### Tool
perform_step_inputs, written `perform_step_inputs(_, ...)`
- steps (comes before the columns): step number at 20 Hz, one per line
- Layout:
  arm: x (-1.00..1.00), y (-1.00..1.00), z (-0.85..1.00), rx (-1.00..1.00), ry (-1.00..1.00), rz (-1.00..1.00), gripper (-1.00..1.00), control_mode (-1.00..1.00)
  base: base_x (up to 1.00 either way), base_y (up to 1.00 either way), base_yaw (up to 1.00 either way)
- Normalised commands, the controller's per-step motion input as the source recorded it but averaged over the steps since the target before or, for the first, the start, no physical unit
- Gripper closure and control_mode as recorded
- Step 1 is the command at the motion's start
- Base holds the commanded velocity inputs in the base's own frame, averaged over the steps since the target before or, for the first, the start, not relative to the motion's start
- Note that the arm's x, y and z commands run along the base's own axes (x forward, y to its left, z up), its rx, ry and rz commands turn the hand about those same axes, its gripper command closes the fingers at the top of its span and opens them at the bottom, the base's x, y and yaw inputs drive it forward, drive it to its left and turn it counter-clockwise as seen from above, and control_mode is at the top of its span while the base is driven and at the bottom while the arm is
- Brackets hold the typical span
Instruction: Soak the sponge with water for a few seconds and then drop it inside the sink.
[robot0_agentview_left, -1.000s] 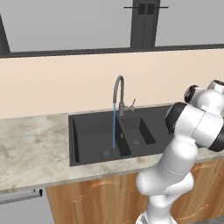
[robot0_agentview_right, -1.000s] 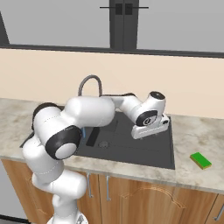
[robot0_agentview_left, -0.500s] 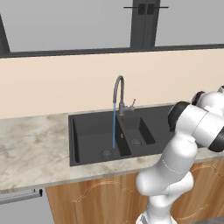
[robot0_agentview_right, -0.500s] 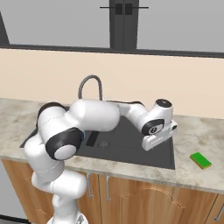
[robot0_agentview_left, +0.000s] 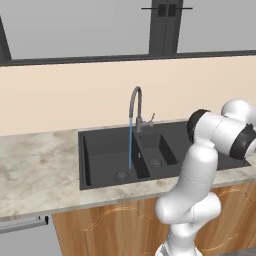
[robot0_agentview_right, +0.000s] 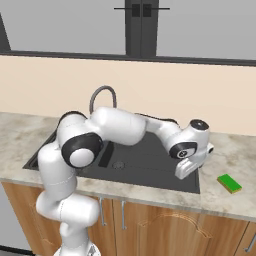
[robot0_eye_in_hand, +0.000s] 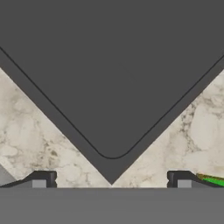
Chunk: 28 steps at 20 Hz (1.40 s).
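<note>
Now we are reaching for the sponge, and going left to right makes the approach plain. Furthest left, the water (robot0_agentview_left: 130, 144) falls in a thin blue stream from the gooseneck faucet (robot0_agentview_left: 136, 106) into the larger basin of the sink (robot0_agentview_right: 145, 172), so the soaking spot is ready. Next comes our tool (robot0_agentview_right: 186, 168), hanging over the sink's right front corner with nothing between its tips, which stand spread wide in the hand view (robot0_eye_in_hand: 111, 179). Furthest right, the sponge (robot0_agentview_right: 229, 183) lies flat on the marble tabletop (robot0_agentview_right: 225, 200), green side up, near the sink's rim but apart from it; in the hand view a green sliver (robot0_eye_in_hand: 214, 179) shows just past the right fingertip. To do this well, we judge the tool should travel further right until the sponge sits centred between the tips, then lower squarely and close across its narrow sides, because a skewed pinch could push it along the tabletop.
</note>
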Motion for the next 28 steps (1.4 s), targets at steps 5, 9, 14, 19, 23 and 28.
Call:
perform_step_inputs(5, 0.0, -0.42, 0.0, 0.0, 0.01, 0.01, -1.0, -1.0, 0.0, 0.0, 0.0)
perform_step_inputs(9, 0.0, -0.33, 0.0, 0.0, 0.0, 0.02, -1.0, -1.0, 0.0, 0.0, 0.0)
perform_step_inputs(14, 0.0, -0.28, 0.0, 0.0, 0.0, 0.04, -1.0, -1.0, 0.0, 0.0, 0.0)
perform_step_inputs(19, 0.07, -0.2, -0.15, 0.0, 0.0, 0.02, -1.0, -1.0, 0.0, 0.0, 0.0)
perform_step_inputs(23, 0.17, -0.24, -0.08, 0.0, 0.0, 0.0, -1.0, -1.0, 0.0, 0.0, 0.0)
perform_step_inputs(28, 0.23, -0.09, 0.0, 0.0, 0.0, -0.13, -1.0, -1.0, 0.0, 0.0, 0.0)
